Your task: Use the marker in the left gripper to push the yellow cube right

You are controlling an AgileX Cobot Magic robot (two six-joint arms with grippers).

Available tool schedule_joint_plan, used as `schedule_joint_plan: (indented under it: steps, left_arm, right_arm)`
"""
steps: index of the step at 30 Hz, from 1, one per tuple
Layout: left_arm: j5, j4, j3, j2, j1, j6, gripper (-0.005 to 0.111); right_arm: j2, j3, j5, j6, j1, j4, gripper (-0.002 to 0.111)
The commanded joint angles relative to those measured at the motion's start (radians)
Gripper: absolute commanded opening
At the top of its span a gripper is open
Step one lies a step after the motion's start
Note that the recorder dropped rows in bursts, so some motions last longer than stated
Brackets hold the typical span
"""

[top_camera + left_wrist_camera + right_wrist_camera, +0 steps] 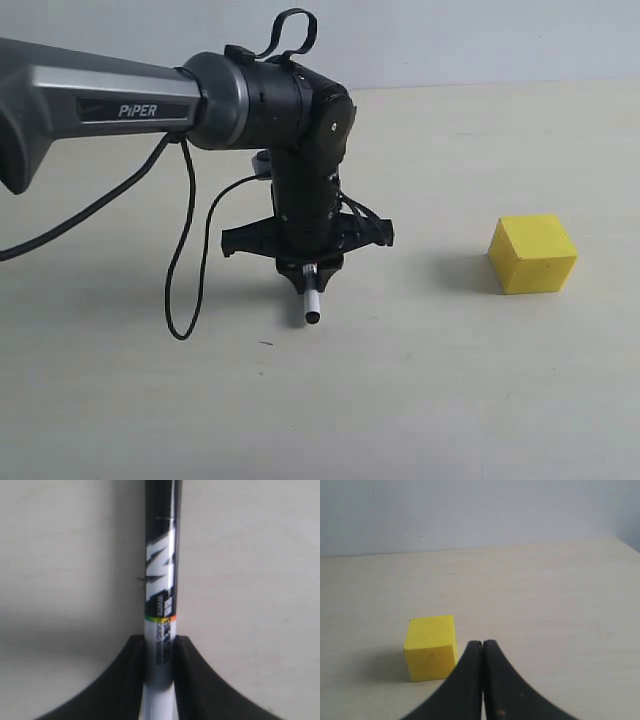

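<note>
My left gripper (308,272) points down at the table, shut on the marker (311,302), whose end sticks out below the fingers just above the surface. In the left wrist view the marker (161,580) runs straight out from between the two black fingers (131,680), white barrel then black printed section. The yellow cube (532,253) rests on the table well to the right of the marker, apart from it. In the right wrist view the cube (431,647) lies just beyond and beside my right gripper (482,644), which is shut on nothing.
A black cable (185,250) loops down from the left arm (120,100) to the table. The beige table (430,380) meets a pale wall (470,510) at the back.
</note>
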Motion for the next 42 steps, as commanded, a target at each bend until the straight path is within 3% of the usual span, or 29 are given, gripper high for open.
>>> schedule_joint_plan:
  steps: [1,5,7,15,19,23,26,28,31,35,38,42]
  left_arm:
    - [0.019,0.000,0.002,0.025,0.002,-0.023,0.000]
    - [0.019,0.000,0.002,0.035,0.002,-0.030,0.001]
    - [0.019,0.000,0.002,0.035,0.002,-0.030,0.008]
    - [0.029,0.000,0.002,0.035,0.002,0.058,0.068]
    - [0.024,0.000,0.002,0.026,0.002,0.094,0.082]
    - [-0.016,0.006,0.002,-0.031,0.002,0.218,0.077]
    - [-0.024,0.000,0.002,-0.111,0.002,0.332,0.062]
    - [-0.026,-0.013,0.002,-0.177,0.002,0.430,0.044]
    - [-0.039,-0.041,0.004,-0.268,0.002,0.523,-0.001]
    - [-0.145,-0.075,0.065,-0.367,0.002,0.647,0.000]
    - [-0.287,-0.079,0.182,-0.453,0.002,0.659,0.000]
    - [-0.660,-0.079,0.460,-0.592,0.017,0.588,0.000]
  right_arm:
    - [-0.005,0.004,-0.004,-0.002,-0.004,-0.001,0.000]
    - [-0.005,0.004,-0.004,-0.002,-0.004,-0.001,0.000]
    - [-0.005,0.004,-0.004,-0.002,-0.004,-0.001,0.000]
    - [-0.005,0.004,-0.004,-0.002,-0.004,-0.001,0.000]
    - [-0.005,0.004,-0.004,-0.002,-0.004,-0.001,0.000]
    - [-0.005,0.004,-0.004,-0.002,-0.004,-0.001,0.000]
    - [-0.005,0.004,-0.004,-0.002,-0.004,-0.001,0.000]
    - [-0.005,0.004,-0.004,-0.002,-0.004,-0.001,0.000]
    - [-0.005,0.004,-0.004,-0.002,-0.004,-0.001,0.000]
    - [-0.005,0.004,-0.004,-0.002,-0.004,-0.001,0.000]
    - [-0.005,0.004,-0.004,-0.002,-0.004,-0.001,0.000]
    - [-0.005,0.004,-0.004,-0.002,-0.004,-0.001,0.000]
